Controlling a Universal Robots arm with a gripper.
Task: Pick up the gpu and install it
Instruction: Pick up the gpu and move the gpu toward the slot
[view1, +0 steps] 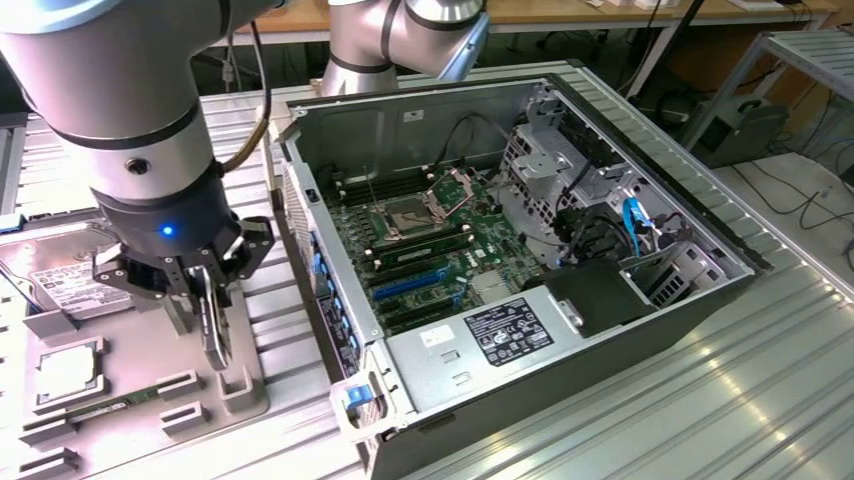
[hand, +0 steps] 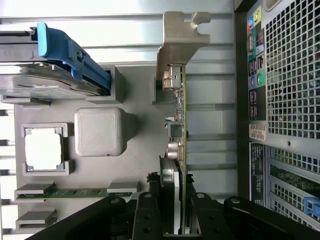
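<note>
The gpu (view1: 214, 335) is a thin card seen edge-on, hanging upright over the grey parts tray (view1: 140, 345) at the exterior view's left. My gripper (view1: 198, 295) points down and is shut on the card's upper edge. In the wrist view the gpu (hand: 178, 125) runs away from the black fingers (hand: 150, 212), its green board and silver chips showing. Its silver bracket (hand: 181, 42) is at the far end. The gripper (hand: 174, 220) clamps the card from both sides. I cannot tell whether the card's lower edge still touches the tray's holder (view1: 240, 385).
The open computer case (view1: 400, 120) lies beside the tray, with its motherboard (view1: 427, 250) and blue slots (view1: 400, 285) exposed. Its perforated back panel (hand: 292, 75) is close to the card. On the tray (hand: 140, 155) lie a hard drive (hand: 45, 85), a processor (hand: 44, 150) and a memory stick (hand: 75, 191).
</note>
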